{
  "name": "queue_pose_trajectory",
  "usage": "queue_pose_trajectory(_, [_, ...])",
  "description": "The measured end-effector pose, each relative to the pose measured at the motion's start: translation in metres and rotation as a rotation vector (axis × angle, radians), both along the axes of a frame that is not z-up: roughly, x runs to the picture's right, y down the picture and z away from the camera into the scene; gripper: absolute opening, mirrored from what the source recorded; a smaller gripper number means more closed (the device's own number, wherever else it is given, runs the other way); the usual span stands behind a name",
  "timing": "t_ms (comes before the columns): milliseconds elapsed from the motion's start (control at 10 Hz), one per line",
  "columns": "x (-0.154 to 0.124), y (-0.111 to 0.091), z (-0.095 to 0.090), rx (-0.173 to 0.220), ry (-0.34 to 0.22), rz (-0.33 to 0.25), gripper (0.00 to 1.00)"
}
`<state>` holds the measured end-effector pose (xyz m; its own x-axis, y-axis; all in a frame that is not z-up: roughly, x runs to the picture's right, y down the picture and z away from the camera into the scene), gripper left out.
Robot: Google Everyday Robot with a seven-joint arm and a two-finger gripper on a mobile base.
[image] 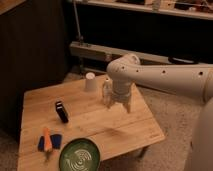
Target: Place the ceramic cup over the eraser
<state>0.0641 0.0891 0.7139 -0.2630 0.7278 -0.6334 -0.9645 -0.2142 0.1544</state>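
The ceramic cup [90, 82] is small and white and stands at the far edge of the wooden table [95, 125]. The eraser [61, 111], a black block, lies on the table's left half, well in front of and left of the cup. My gripper [117, 105] hangs from the white arm over the table's right part. It points down, to the right of the cup and apart from it. Its fingers [128, 106] stand open with nothing between them.
A blue pad with an orange stick [48, 141] lies near the front left corner. A green bowl [80, 156] sits at the front edge. A slim pale bottle [106, 86] stands just behind the gripper. Dark cabinets rise behind and to the left of the table.
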Motion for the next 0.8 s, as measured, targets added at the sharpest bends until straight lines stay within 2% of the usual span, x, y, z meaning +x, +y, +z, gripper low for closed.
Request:
queue_pose_trajectory(400, [0.001, -0.001, -0.002, 0.007, 0.001, -0.004, 0.65])
queue_pose_trajectory(700, [0.020, -0.027, -0.004, 0.083, -0.002, 0.002, 0.65])
queue_pose_trajectory(800, [0.035, -0.048, -0.001, 0.126, -0.014, 0.018, 0.65])
